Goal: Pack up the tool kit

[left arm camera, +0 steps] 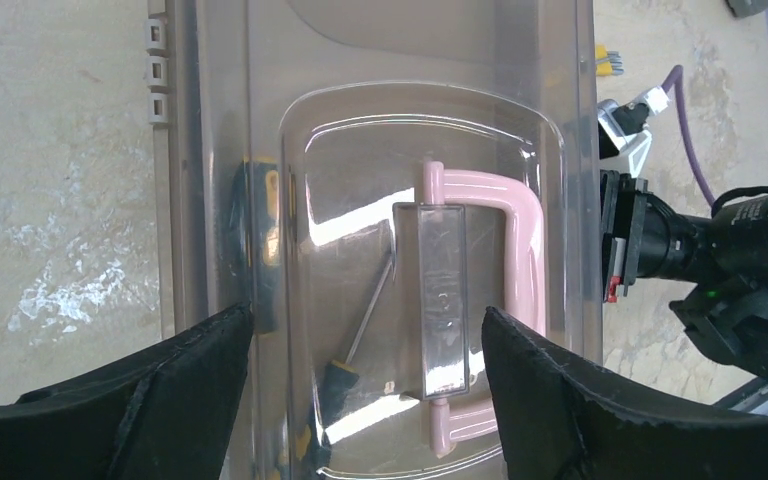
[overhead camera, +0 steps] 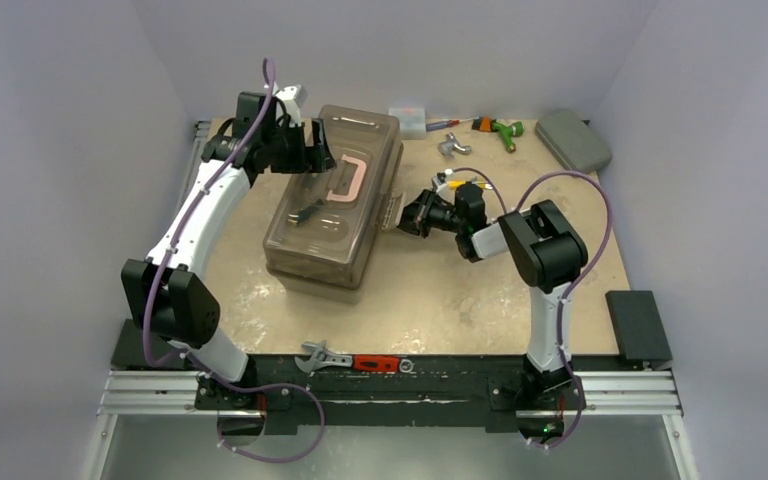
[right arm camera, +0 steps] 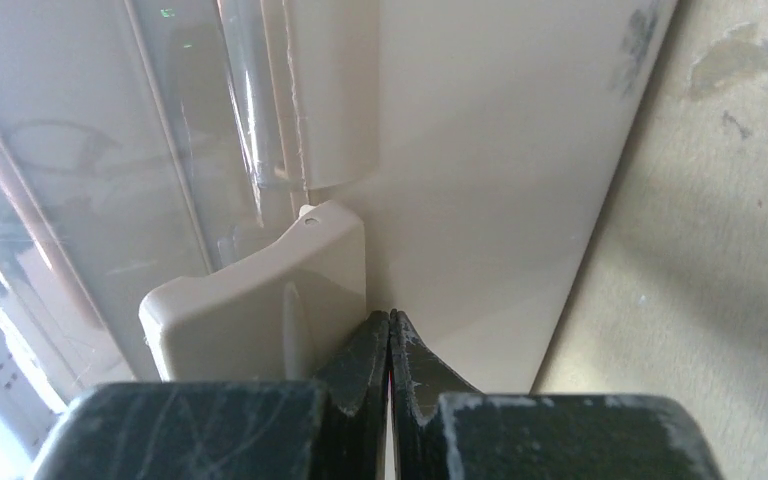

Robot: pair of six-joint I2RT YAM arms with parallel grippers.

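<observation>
Now | toolbox: beige, translucent lid (pink handle) | screwdriver inside

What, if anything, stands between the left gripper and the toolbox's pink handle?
Nothing visible does. The left gripper hangs with jaws open directly over the clear lid of the toolbox, with the pink handle bare below.

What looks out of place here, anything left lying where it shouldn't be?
The toolbox lid is down, yet tools lie outside it: a red-handled one on the black rail at the near edge, a green one and a grey metal piece near the far edge. The box sits slanted.
</observation>
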